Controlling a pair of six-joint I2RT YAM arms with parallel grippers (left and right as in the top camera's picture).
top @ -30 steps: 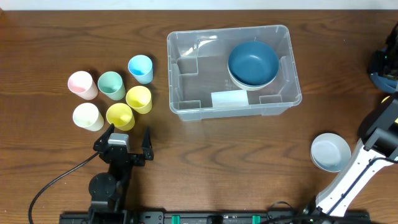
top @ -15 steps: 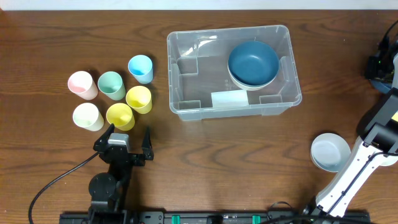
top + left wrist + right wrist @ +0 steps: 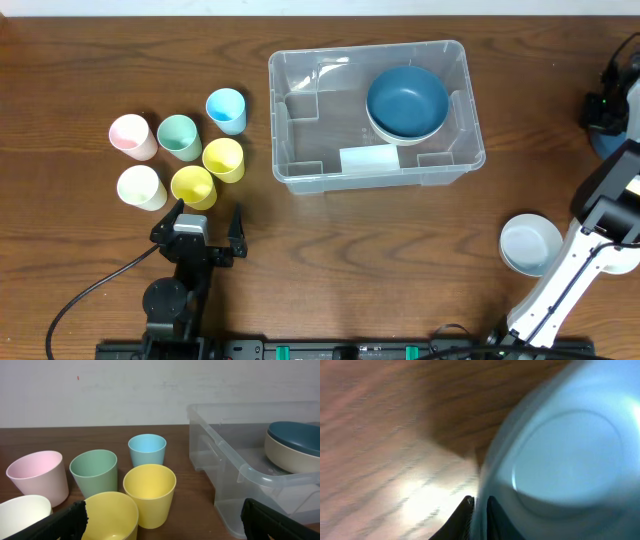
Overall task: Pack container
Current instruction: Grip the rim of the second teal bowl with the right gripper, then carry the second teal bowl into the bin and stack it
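Observation:
The clear container stands at the back middle of the table and also shows in the left wrist view. Inside it a dark blue bowl sits stacked on a cream bowl. A light blue bowl sits on the table at the back right. My right gripper is shut on that bowl's rim, one finger on each side. My left gripper is open and empty, just in front of the cups.
Several cups stand at the left: pink, green, blue, two yellow and white. A white label is on the container's front wall. The right arm's links rise by the right edge.
The right arm's upper links have shifted slightly to the left. The light blue bowl, the cups, the container and the left arm have not moved.

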